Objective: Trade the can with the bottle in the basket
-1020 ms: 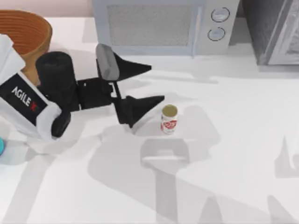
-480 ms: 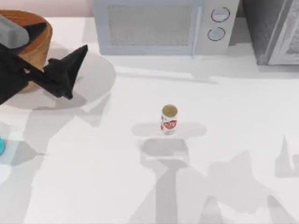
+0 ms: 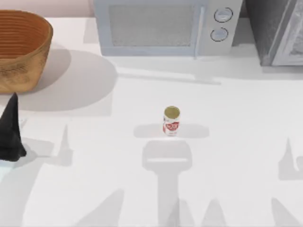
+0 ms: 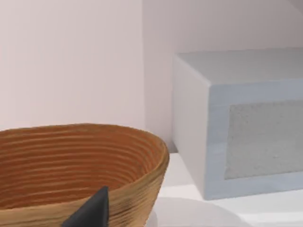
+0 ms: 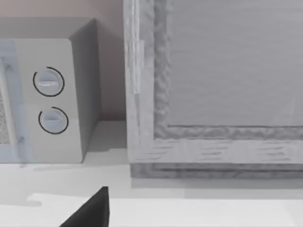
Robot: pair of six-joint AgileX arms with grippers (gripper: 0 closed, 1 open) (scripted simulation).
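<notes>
1. The left gripper (image 3: 10, 127) sits at the table's (image 3: 236, 165) left edge, below the basket (image 3: 23, 47). One dark finger (image 4: 92, 210) shows in the left wrist view, and I cannot tell whether the jaws are apart or closed. It holds nothing I can see.
2. The can (image 3: 171, 121) stands upright near the table's middle, alone, well apart from the gripper and the basket.
3. I judge the can light and stiff, with smooth, somewhat slippery sides. A grip across the body at mid-height should hold, and too hard a squeeze could dent it. It may tip if nudged from the side.
4. Nothing stands between the can and the basket, so the path looks free.
5. The basket is at the far left corner, its ribbed inside facing the left wrist camera. What lies at its bottom is hidden. The rim is tall, so the can must be lifted over it.
6. A microwave (image 3: 161, 26) stands at the back, just right of the basket, and could crowd a high swing.
7. A grey cabinet (image 5: 227, 85) fills the far right corner. A dark finger (image 5: 90, 210) of the right gripper points toward it, parked.
</notes>
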